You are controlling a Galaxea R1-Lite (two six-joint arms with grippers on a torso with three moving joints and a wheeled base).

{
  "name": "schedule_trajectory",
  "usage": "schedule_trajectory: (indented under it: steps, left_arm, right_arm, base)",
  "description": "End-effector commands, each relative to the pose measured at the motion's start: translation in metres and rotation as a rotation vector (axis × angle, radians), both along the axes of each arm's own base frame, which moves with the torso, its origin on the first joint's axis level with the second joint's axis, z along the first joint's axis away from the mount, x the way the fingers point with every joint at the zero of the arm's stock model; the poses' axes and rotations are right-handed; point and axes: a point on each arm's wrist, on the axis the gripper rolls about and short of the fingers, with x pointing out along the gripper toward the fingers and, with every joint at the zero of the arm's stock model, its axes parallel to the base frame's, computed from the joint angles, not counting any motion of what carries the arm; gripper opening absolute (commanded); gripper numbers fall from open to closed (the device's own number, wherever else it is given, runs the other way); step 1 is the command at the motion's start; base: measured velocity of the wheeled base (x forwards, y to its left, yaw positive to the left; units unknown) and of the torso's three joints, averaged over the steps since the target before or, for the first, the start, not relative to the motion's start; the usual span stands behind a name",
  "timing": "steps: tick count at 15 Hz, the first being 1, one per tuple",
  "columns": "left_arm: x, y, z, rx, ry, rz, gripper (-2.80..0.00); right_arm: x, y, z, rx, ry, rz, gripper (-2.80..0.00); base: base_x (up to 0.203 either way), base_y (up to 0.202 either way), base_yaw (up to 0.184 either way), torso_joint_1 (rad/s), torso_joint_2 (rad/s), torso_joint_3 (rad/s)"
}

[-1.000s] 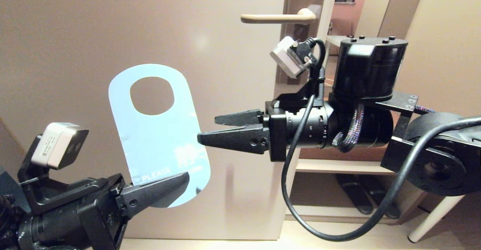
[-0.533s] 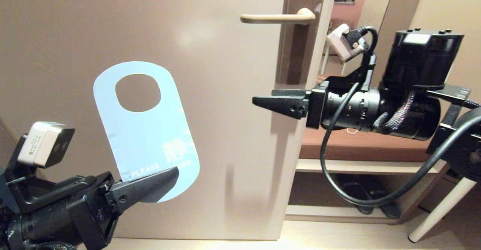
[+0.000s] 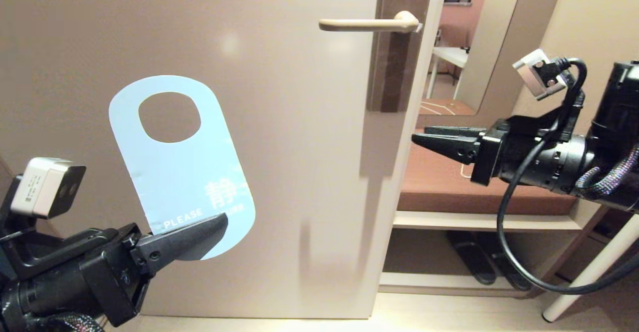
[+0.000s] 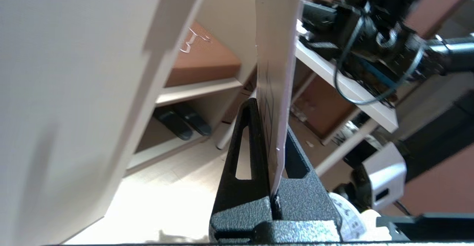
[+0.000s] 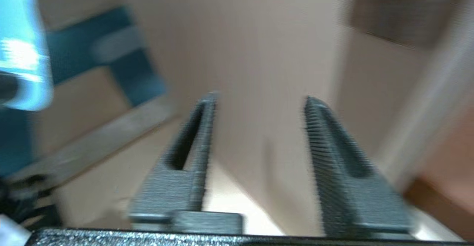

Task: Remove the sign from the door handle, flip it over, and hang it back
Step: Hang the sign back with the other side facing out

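The sign (image 3: 184,172) shows its grey-blue "PLEASE" face to the head view, oval hole uppermost, tilted slightly left. My left gripper (image 3: 219,222) is shut on its lower end, low at the left. In the left wrist view the sign (image 4: 276,72) stands edge-on between the shut fingers (image 4: 244,153). The beige door handle (image 3: 367,23) is bare, high on the door, up and right of the sign. My right gripper (image 3: 419,140) is open and empty, right of the door's edge, well away from the sign. Its open fingers (image 5: 202,127) show in the right wrist view.
The beige door (image 3: 279,122) fills the left and middle. Beyond its edge stands a brown bench top (image 3: 434,187) over a shelf with dark slippers (image 3: 474,264). A white table leg (image 3: 589,277) slants at the lower right.
My right gripper has drawn back to the right, past the door's edge. My left gripper has carried the sign a little to the left.
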Motion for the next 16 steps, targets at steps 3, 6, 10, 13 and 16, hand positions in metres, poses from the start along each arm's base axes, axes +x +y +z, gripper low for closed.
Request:
schedule_trajectory:
  steps: [3, 6, 10, 13, 16]
  left_arm:
    - [0.000, 0.005, 0.002, -0.008, -0.015, 0.028, -2.80]
    - [-0.001, 0.008, 0.004, -0.012, -0.026, 0.042, -2.80]
    - [-0.006, 0.014, 0.000, -0.009, -0.024, 0.065, -2.80]
    - [-0.011, 0.016, -0.001, -0.010, -0.027, 0.068, -2.80]
    - [-0.011, 0.018, 0.000, -0.008, -0.038, 0.084, -2.80]
  right_arm:
    - [-0.016, -0.032, 0.000, -0.026, -0.030, -0.253, -2.80]
    - [-0.038, -0.065, -0.007, -0.057, -0.046, -0.381, -2.80]
    - [-0.101, -0.098, -0.035, -0.136, -0.067, -0.510, -2.80]
    - [-0.151, -0.103, -0.066, -0.148, -0.070, -0.532, -2.80]
    - [-0.174, -0.106, -0.085, -0.178, -0.030, -0.606, -2.80]
  base:
    - [0.000, 0.000, 0.000, 0.000, 0.00, 0.000]
    - [0.000, 0.000, 0.000, 0.000, 0.00, 0.000]
    - [0.000, 0.000, 0.000, 0.000, 0.00, 0.000]
    - [0.000, 0.000, 0.000, 0.000, 0.00, 0.000]
    - [0.000, 0.000, 0.000, 0.000, 0.00, 0.000]
